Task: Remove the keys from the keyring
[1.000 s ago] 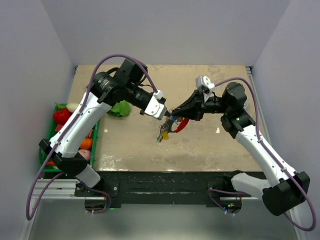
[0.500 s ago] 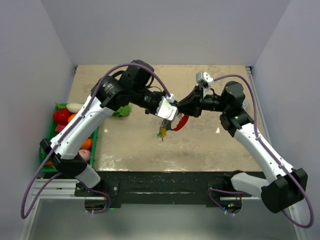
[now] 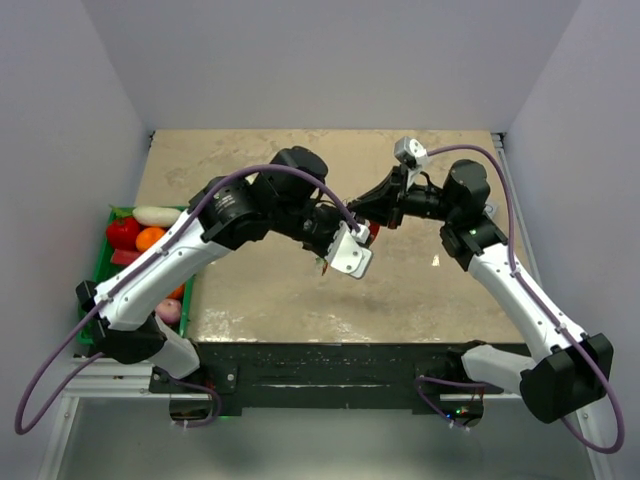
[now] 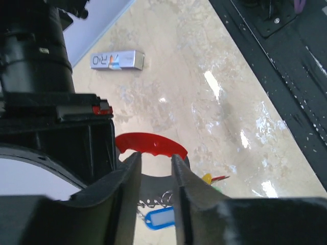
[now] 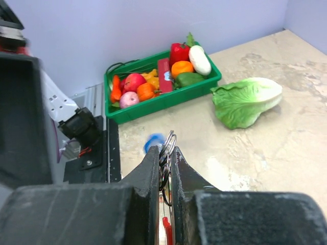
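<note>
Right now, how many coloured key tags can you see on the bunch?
4: a blue plastic tag seen between the fingers of the left gripper, a yellow one, a red one and a green sliver beside it. More may be hidden.

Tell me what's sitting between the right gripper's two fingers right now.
The keyring: its silvery loops are pinched between the fingers of the right gripper, clearest in the right wrist view.

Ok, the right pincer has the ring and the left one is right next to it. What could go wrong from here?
The right pincer pinches only the thin keyring; a hard tug could slip it out and drop the whole bunch. The left pincer, jaws apart, frames the red fob in its wrist view, so closing here may catch the fob, not the keys.
</note>
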{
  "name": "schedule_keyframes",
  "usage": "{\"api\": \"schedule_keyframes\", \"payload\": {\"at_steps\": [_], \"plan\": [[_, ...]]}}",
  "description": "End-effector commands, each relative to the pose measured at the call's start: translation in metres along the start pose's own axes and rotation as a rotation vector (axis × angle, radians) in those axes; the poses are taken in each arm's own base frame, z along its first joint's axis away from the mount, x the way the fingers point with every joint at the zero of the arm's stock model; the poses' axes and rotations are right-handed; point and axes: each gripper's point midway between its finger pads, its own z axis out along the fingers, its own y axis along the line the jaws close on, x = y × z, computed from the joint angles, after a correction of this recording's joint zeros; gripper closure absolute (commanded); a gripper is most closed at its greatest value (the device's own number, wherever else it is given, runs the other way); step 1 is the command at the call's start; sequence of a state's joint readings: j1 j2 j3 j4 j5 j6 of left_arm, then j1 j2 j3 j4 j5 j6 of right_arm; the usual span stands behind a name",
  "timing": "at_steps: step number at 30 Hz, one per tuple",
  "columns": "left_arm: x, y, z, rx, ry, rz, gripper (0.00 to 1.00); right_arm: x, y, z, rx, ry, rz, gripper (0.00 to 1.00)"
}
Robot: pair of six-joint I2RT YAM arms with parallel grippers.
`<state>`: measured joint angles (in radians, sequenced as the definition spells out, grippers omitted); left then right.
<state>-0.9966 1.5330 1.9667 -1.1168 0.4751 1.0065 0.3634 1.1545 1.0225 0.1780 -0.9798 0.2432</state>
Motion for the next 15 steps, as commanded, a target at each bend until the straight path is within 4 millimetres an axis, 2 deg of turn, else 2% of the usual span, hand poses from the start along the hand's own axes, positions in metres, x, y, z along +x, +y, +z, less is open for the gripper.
{"api": "schedule_keyframes", "payload": {"at_steps": [1, 4, 6, 7, 10, 11, 13, 14, 15], "plan": [[-0.036, 0.02, -0.026, -0.09, -0.095, 0.041, 0.59, -0.029, -0.001, -0.004, 0.019, -0.057, -0.079, 1.0], [-0.041, 0.038, -0.041, -0.19, -0.078, 0.051, 0.59, -0.028, 0.002, -0.007, -0.004, -0.053, -0.089, 1.0], [-0.032, 0.048, -0.051, -0.266, -0.029, 0.033, 0.59, -0.028, 0.003, -0.009, -0.015, -0.053, -0.102, 1.0], [-0.027, 0.056, -0.055, -0.301, -0.014, 0.03, 0.58, -0.027, 0.002, -0.01, -0.017, -0.049, -0.1, 1.0], [-0.005, 0.061, -0.061, -0.365, 0.057, 0.012, 0.58, -0.023, 0.006, -0.016, -0.055, -0.039, -0.13, 1.0], [0.008, 0.06, -0.06, -0.389, 0.108, -0.005, 0.58, -0.02, 0.013, -0.019, -0.109, -0.024, -0.163, 1.0], [0.017, 0.069, -0.066, -0.45, 0.121, -0.054, 0.56, -0.017, 0.011, -0.025, -0.126, -0.01, -0.177, 1.0], [0.024, 0.07, -0.068, -0.465, 0.136, -0.076, 0.56, -0.013, 0.022, -0.029, -0.206, 0.009, -0.192, 1.0], [0.027, 0.071, -0.07, -0.477, 0.139, -0.091, 0.56, -0.009, 0.023, -0.031, -0.226, 0.024, -0.178, 1.0]]}}
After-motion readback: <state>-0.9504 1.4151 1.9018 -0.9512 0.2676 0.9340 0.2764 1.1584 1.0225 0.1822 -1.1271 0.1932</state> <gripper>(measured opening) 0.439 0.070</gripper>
